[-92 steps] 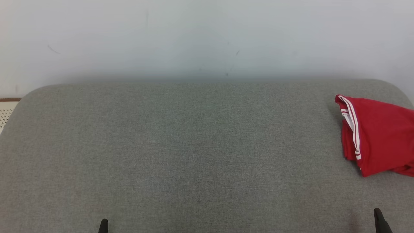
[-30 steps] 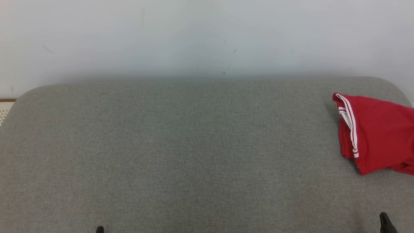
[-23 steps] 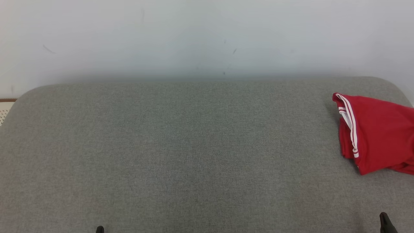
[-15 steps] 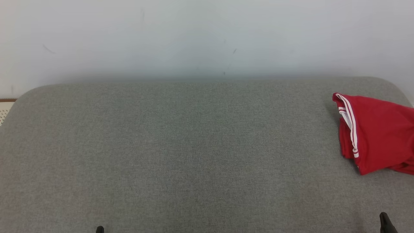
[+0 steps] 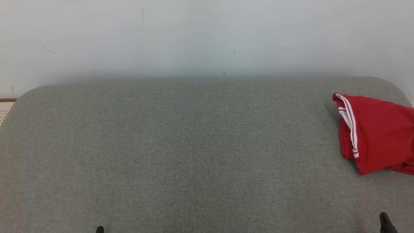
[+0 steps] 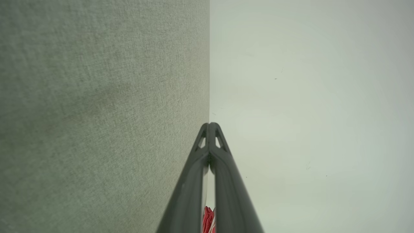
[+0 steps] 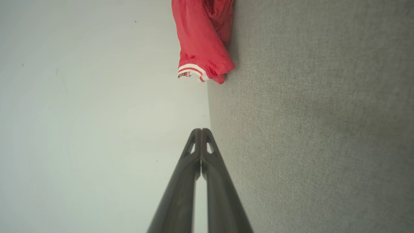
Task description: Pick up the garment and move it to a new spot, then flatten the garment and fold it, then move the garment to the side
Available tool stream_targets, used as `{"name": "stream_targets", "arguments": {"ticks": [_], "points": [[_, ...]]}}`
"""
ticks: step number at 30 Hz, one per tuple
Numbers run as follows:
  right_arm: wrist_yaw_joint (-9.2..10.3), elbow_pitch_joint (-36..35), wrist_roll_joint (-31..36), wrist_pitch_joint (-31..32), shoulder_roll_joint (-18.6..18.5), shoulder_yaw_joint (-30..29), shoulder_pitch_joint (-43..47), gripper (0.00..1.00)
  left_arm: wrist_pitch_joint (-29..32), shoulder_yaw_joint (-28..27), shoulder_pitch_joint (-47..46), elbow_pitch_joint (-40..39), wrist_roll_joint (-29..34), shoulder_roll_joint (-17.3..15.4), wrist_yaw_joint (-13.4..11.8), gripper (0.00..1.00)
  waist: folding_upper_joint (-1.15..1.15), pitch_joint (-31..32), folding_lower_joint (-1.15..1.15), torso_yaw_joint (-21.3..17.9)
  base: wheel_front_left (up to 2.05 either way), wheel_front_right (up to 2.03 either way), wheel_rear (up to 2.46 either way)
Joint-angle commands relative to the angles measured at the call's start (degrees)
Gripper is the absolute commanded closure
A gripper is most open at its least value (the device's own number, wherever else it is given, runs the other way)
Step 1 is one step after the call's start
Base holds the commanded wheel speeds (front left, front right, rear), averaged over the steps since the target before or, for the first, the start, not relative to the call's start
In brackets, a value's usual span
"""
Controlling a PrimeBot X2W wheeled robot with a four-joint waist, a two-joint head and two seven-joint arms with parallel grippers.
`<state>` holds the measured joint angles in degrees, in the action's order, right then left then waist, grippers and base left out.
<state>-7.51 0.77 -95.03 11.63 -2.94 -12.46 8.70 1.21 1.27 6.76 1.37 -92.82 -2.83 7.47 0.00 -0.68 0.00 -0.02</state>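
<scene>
On grey cushion (image 5: 194, 145), red garment (image 5: 378, 136), well beyond closed right fingers (image 5: 384, 222)

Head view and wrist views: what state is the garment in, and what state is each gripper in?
garment: loosely bunched, lying at the right end of the grey cushion, not held.
left gripper: shut, empty, apart from the garment.
right gripper: shut, empty, apart from the garment.

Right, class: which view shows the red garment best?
The head view: the garment shows largest, white-striped edge plain, though the right edge crops it. The right wrist view shows one striped end, cropped at top; the left wrist view, a red sliver behind the left end effector.
</scene>
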Motion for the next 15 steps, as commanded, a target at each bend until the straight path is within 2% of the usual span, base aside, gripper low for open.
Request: {"name": "stream_targets", "arguments": {"ticks": [1,15], "points": [[0.04,0.0,-0.1,0.2,0.1,-0.1,-0.3,1.0,0.1,-0.1,0.6,-0.1,-0.2,0.1,0.2,1.0,0.0,0.0,0.0,0.0,0.0,0.0,0.0],[0.04,0.0,-0.1,0.2,0.1,-0.1,-0.3,1.0,0.1,-0.1,0.6,-0.1,-0.2,0.0,0.2,1.0,0.0,0.0,0.0,0.0,0.0,0.0,0.0]]}}
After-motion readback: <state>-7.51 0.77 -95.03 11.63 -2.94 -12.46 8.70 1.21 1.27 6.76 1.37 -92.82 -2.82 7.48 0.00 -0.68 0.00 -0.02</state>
